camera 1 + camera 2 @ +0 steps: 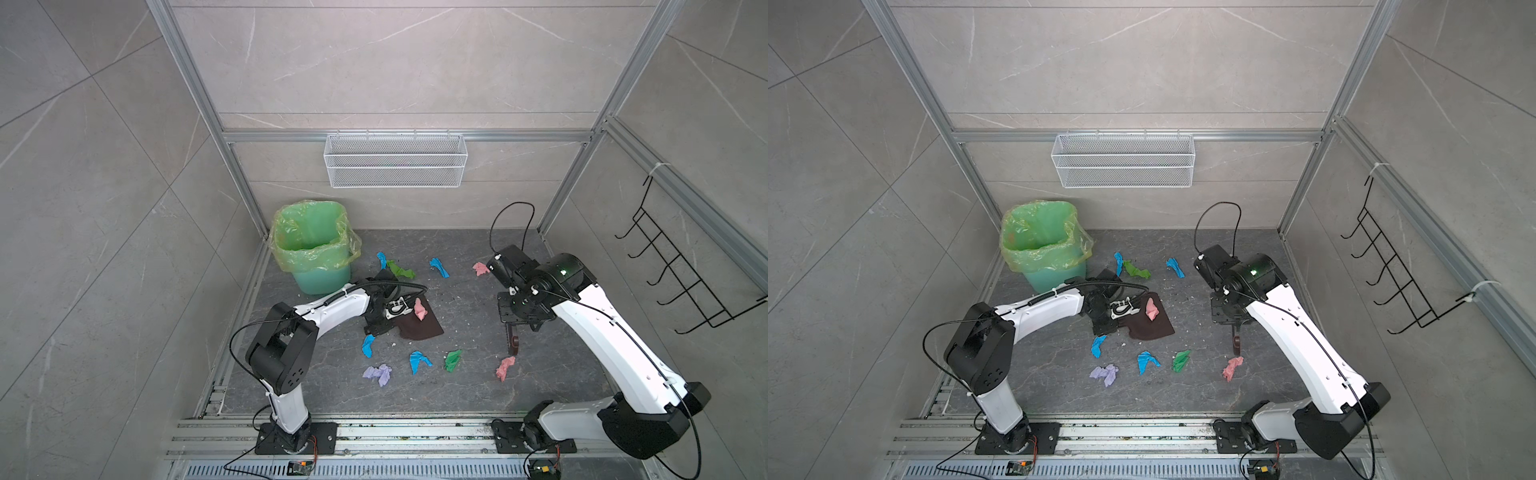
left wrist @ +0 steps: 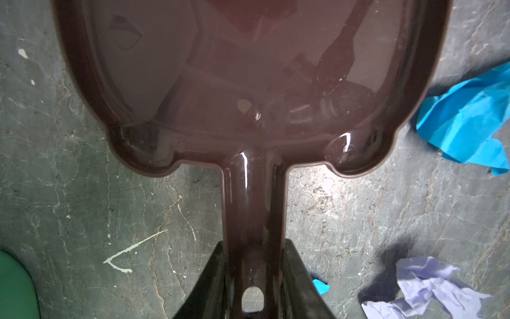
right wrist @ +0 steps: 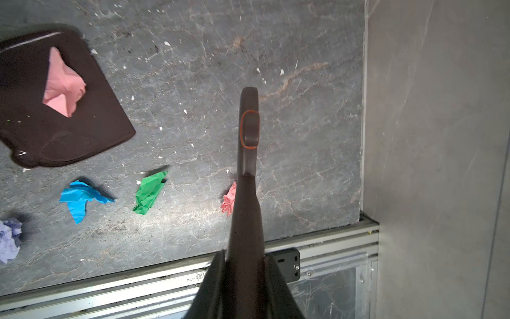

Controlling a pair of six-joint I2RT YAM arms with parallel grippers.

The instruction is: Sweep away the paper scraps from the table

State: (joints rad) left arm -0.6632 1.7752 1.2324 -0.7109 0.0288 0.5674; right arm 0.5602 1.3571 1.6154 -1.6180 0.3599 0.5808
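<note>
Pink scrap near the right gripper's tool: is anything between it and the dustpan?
Nothing visible blocks it. Between the pink scrap and the dustpan lies only table with white crumbs; the green scrap sits just beside that path.

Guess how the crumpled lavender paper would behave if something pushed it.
Probably light: the lavender paper is a thin, crumpled wad. Its lumpy, uneven shape would likely skid or tumble, not roll. Its creases suggest it squashes rather than breaks.

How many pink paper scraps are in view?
3. A pink scrap lies on the brown dustpan; a second far back beside the right arm; a third toward the front, right of a green scrap. The arms may hide more.
</note>
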